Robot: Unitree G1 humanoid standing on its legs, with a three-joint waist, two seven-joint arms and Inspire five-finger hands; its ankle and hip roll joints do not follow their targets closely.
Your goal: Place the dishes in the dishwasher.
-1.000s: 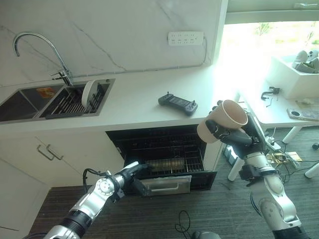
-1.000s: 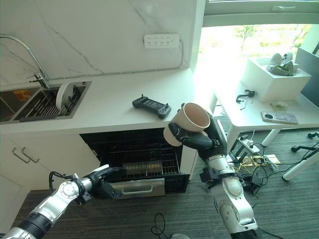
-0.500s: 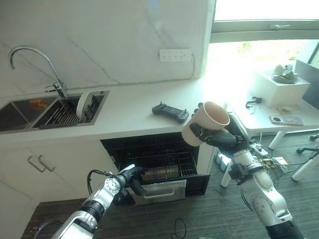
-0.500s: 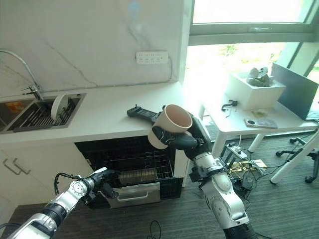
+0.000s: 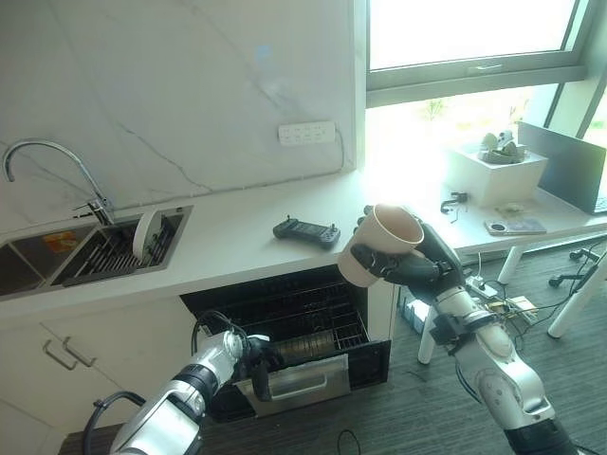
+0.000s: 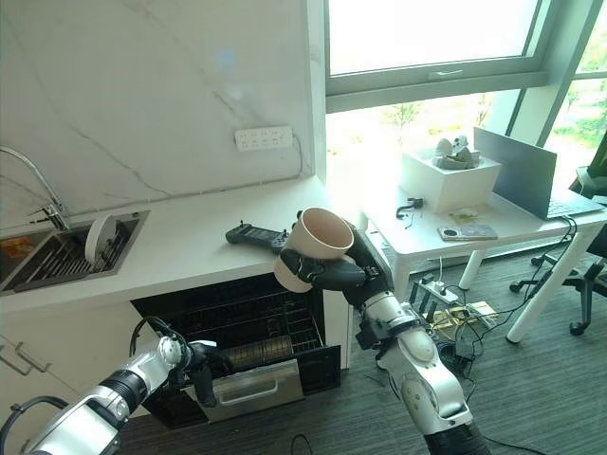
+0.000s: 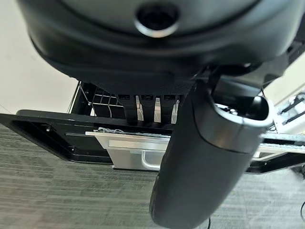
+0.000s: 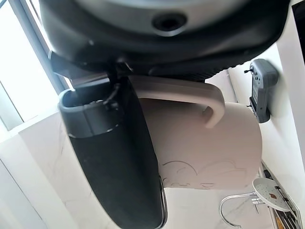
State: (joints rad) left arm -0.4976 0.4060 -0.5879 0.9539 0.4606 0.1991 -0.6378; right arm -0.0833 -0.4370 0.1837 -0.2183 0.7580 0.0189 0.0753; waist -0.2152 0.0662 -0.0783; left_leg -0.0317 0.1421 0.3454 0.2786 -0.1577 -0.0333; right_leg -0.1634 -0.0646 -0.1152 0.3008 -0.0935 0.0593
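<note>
Beige mug [image 5: 381, 243] sits tilted in the right hand [image 5: 417, 264], fingers wrapped around it, held above the open dishwasher [image 5: 313, 332]. Left hand [image 5: 256, 358] is at the dishwasher's pulled-out rack front [image 5: 296, 381], fingers hooked over its top edge. Up beside the dishwasher, a white plate [image 5: 145, 233] stands in the sink [image 5: 114, 251].

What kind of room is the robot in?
Probably a kitchen, maybe in an office. There is a sink with a tap, a white counter, and an open dishwasher below. A desk stands by the window.

A kitchen: sink [image 5: 95, 258], marble counter [image 5: 237, 237], open dishwasher [image 5: 285, 332] (desk [image 6: 474, 223] beside).
</note>
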